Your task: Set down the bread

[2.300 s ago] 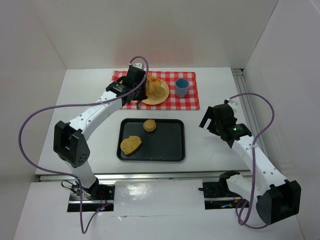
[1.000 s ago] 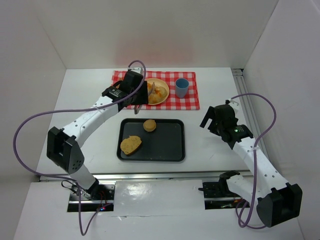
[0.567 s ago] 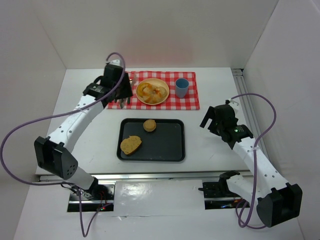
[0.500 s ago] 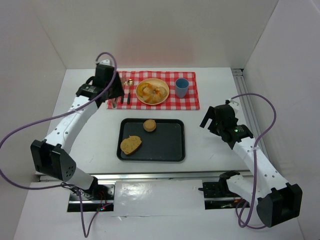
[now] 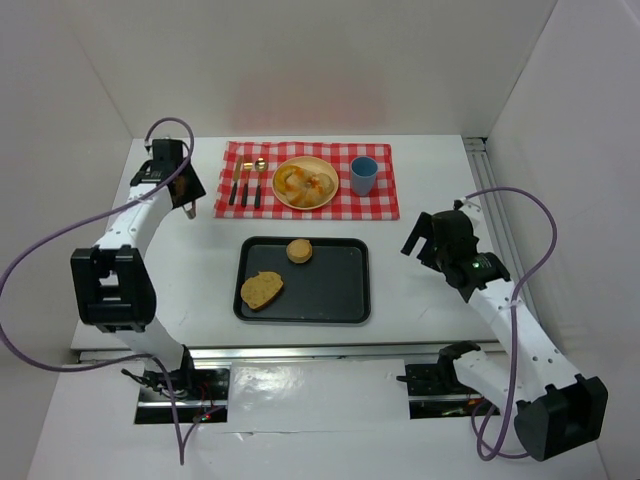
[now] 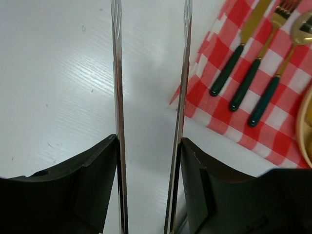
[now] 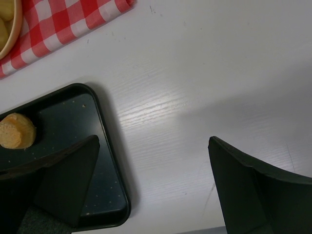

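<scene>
A yellow plate (image 5: 290, 200) on the red-checked cloth (image 5: 380, 200) carries pieces of golden bread (image 5: 305, 183). A round bun (image 5: 299, 250) and a bread slice (image 5: 262, 289) lie on the black tray (image 5: 340, 290). My left gripper (image 5: 185, 195) hangs over bare table left of the cloth. It is shut on metal tongs (image 6: 117, 73), whose blades stand apart with nothing between them. My right gripper (image 5: 415, 240) hovers open and empty right of the tray. The tray's corner (image 7: 97, 161) and the bun (image 7: 17, 130) show in the right wrist view.
A knife, fork and spoon with green handles (image 5: 245, 185) lie on the cloth left of the plate, also in the left wrist view as cutlery (image 6: 253, 73). A blue cup (image 5: 363, 175) stands right of the plate. White walls enclose the table.
The left arm swung left from over the plate to the bare table beside the cloth, tongs empty. The bread it held over the plate now lies on it. The right arm stayed put.
</scene>
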You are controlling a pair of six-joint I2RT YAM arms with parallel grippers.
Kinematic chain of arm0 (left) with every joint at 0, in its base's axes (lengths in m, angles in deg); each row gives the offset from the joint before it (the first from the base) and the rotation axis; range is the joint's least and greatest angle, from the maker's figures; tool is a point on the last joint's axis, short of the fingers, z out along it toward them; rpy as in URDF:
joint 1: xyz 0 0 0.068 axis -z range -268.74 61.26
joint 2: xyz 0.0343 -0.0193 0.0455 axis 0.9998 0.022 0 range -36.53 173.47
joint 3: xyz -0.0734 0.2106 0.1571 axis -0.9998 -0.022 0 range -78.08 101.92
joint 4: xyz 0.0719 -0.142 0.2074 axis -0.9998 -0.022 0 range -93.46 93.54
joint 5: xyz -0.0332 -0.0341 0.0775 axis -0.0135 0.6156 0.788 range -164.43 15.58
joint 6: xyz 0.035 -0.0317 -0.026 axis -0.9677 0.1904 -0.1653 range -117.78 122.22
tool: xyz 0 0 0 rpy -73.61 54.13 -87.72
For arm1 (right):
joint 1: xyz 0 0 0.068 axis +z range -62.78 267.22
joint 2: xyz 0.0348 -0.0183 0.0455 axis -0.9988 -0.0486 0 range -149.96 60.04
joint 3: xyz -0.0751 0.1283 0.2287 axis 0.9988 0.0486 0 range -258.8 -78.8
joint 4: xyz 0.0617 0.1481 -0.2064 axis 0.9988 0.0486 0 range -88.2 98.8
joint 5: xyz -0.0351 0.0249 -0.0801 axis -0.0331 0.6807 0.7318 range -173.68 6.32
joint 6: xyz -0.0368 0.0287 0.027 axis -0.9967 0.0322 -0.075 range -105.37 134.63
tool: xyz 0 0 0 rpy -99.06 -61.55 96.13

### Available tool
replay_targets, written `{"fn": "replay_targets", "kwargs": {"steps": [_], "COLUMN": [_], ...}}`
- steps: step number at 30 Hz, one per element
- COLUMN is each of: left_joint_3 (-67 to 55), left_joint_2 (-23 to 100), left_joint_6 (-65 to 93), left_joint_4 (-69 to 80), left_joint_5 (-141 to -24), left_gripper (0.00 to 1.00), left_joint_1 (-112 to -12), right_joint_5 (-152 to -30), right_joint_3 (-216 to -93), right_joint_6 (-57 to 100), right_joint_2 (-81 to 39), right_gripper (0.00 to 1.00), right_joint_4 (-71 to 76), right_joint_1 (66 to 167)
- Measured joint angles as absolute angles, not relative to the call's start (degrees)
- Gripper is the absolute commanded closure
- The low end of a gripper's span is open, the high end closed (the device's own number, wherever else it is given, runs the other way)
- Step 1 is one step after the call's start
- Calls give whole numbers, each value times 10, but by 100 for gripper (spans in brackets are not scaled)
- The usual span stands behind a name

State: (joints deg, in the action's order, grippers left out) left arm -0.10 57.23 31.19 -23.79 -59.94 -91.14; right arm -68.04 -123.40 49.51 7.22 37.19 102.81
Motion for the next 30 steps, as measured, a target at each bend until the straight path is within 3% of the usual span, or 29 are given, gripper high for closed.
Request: {"fn": "replay_targets", "kwargs": {"steps": [5,9,12,18,23,30], "left_joint_3": [1,25,63,105,99,-72], "left_joint_2": [645,703,727,684,558,410], "left_joint_6": [296,289,291,291,291,274], "left_joint_4": [-210,-225,-254,-307,-334,-286], "left_joint_5": [-604,-628,-643,-671,-691,-769], "left_gripper": [33,9,2,2,3,0], "left_joint_1": [-933,-950,-959,-957,-909,-773], "right_joint_5": [-680,-678,-678,-678,-678,-676], "right_joint_3": [-1234,-1234,-1234,-1234,-1234,-1234], "right_joint_6": [496,497,497,497,497,497], "right_joint_2": [79,82,82,82,81,56], "right_gripper": [0,0,0,0,0,0], "right_joint_4": [375,376,376,377,376,376], "right_joint_1": [1030,1031,1031,1031,1031,1031]}}
